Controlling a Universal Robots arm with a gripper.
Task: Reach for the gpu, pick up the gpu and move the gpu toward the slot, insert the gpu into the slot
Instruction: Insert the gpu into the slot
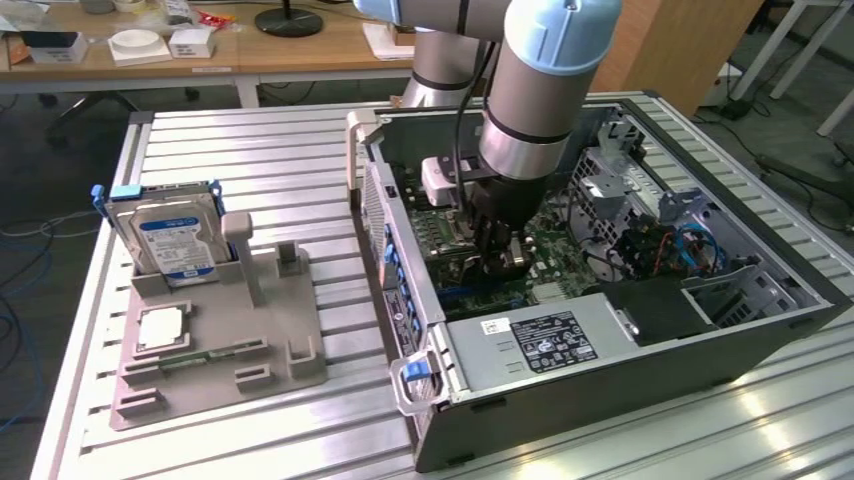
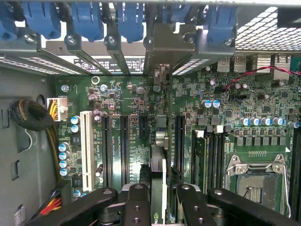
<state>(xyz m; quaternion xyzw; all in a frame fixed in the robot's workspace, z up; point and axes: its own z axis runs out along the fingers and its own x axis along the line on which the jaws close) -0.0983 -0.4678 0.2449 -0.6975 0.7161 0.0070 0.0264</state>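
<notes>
In the wrist view the gpu (image 2: 159, 155) stands on edge over the green motherboard (image 2: 263, 122), a thin dark card running between the black expansion slots (image 2: 124, 146). Its silver end bracket (image 2: 164, 44) sits at the case's rear panel among the blue clips. My gripper (image 2: 157, 197) is shut on the gpu, with the black fingers (image 2: 137, 202) pressed on both sides of the card. The slot beneath the card is hidden by it. In the exterior view my gripper (image 1: 497, 262) reaches deep into the open computer case (image 1: 641, 350), down at the motherboard.
A grey fixture (image 1: 227, 340) at the exterior view's left holds a silver hard drive (image 1: 167, 235) upright. Inside the case are the power supply (image 1: 547, 340), cables and drive cages. The CPU socket (image 2: 256, 174) lies beside the slots. The case walls stand close around the arm.
</notes>
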